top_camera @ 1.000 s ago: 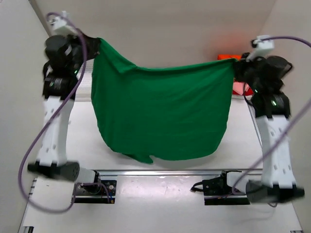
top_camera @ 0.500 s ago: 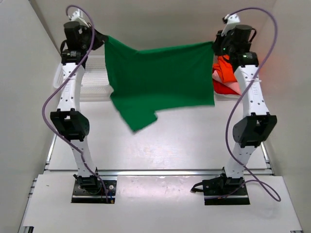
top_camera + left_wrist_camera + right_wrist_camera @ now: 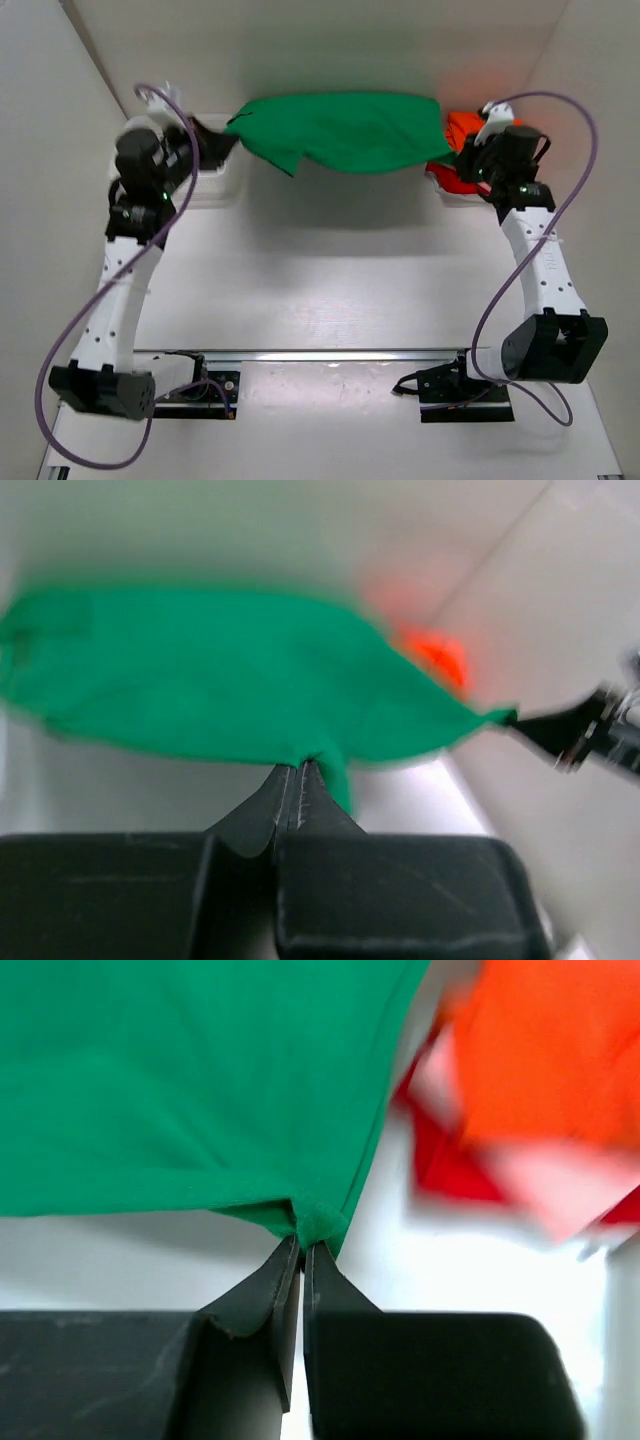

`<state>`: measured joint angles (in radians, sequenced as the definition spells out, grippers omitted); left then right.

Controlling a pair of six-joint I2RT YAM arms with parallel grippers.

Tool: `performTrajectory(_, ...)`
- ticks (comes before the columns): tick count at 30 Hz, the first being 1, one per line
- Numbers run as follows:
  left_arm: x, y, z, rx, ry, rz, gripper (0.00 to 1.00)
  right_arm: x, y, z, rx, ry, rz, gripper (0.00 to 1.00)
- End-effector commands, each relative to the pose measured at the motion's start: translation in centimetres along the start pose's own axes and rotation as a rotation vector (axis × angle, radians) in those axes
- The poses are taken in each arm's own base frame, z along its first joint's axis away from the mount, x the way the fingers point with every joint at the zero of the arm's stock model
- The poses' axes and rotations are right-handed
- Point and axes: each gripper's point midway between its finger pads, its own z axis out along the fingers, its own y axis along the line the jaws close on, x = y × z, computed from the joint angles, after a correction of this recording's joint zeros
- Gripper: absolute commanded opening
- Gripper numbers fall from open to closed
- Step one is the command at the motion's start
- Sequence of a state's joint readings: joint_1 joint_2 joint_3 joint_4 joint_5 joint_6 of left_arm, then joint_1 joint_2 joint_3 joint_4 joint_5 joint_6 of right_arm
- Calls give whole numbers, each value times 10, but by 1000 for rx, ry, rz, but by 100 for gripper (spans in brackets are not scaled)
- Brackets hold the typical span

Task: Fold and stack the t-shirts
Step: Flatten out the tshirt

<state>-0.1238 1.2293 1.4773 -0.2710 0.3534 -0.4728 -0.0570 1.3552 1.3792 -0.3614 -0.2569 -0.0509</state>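
- The worktop stretches out in front of the arms, while the green t-shirt hangs in the air far back near the wall, strung between them. If it were lowered where it hangs, I judge part of it would land on the pile at the right and not on flat surface.
- The green t-shirt sags in the middle, and a loose corner droops on its left side. Laid down like this, it would probably double under and crease the fold.
- The orange t-shirt and the red t-shirt lie just beside the held right corner. A low sweep could drag them along.
- The left end effector is pressed together on a thin pinch of green cloth, and the right end effector on a small tuck of hem. Both holds look slight, so a hard pull apart could slip a corner free.
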Motion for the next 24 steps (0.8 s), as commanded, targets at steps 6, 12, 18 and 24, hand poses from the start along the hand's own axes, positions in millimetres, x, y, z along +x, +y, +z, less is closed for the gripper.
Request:
performTrajectory(6, 237, 76, -84, -224, 392, -154, 0, 179, 43, -35, -14, 463, 196, 0)
performTrajectory(12, 267, 78, -136, -257, 455, -134, 0, 247, 68, -105, 23, 637, 379, 0)
performTrajectory(18, 275, 76, -145, -249, 480, -124, 0, 261, 84, -135, 6, 758, 391, 0)
performTrajectory(24, 282, 82, -140, -245, 481, -150, 0, 286, 90, -143, -68, 832, 457, 0)
